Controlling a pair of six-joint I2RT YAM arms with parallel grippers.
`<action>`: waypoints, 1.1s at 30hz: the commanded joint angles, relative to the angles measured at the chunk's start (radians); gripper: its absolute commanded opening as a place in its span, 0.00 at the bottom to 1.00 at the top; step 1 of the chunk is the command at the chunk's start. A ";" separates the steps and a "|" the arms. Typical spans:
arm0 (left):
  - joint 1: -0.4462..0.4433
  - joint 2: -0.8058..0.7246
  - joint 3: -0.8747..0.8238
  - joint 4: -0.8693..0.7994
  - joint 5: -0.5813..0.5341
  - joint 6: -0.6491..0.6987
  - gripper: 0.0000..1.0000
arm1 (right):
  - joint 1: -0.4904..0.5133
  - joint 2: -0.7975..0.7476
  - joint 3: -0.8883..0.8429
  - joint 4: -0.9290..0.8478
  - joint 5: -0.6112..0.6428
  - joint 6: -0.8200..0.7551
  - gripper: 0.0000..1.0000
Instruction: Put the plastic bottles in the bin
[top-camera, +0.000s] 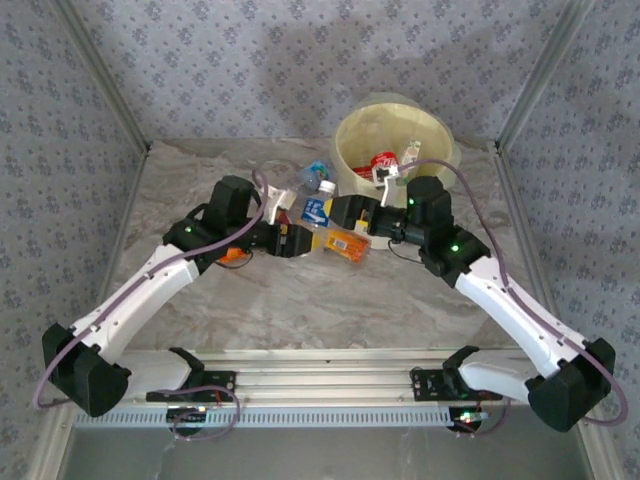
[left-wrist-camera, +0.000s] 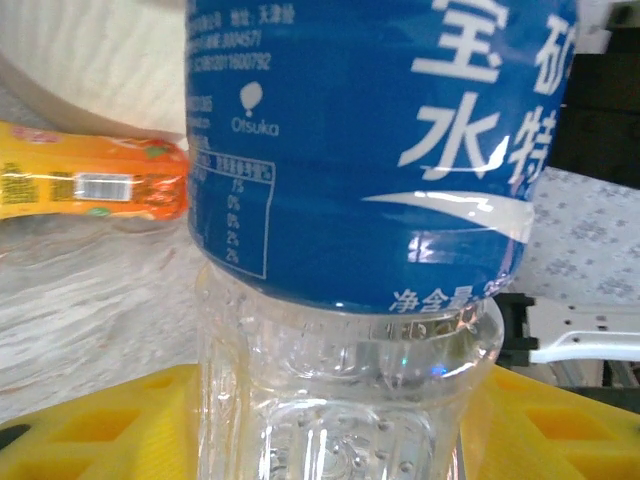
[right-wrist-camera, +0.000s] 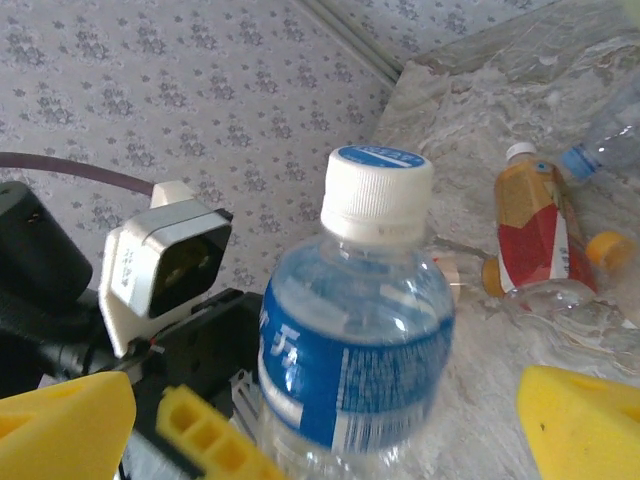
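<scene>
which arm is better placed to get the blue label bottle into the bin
Right, probably. The right pincer stands open around the blue-label bottle at its cap end, and the bin is just behind it. The left pincer grips that bottle's body but sits farther from the bin.

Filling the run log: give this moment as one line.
left gripper: holds blue-label bottle | right gripper: open, straddling same bottle | bin: some bottles inside

Marbled tabletop (top-camera: 300, 300), floral-patterned walls (top-camera: 250, 60)
</scene>
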 joint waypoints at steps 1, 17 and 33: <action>-0.031 -0.037 -0.018 0.115 0.036 -0.059 0.62 | 0.032 0.030 0.048 0.035 0.039 -0.013 1.00; -0.125 -0.054 -0.073 0.220 -0.049 -0.084 0.62 | 0.075 0.050 0.063 0.014 0.095 -0.025 0.72; -0.162 -0.128 -0.083 0.306 -0.121 0.140 1.00 | -0.013 -0.024 0.211 -0.220 0.131 -0.178 0.61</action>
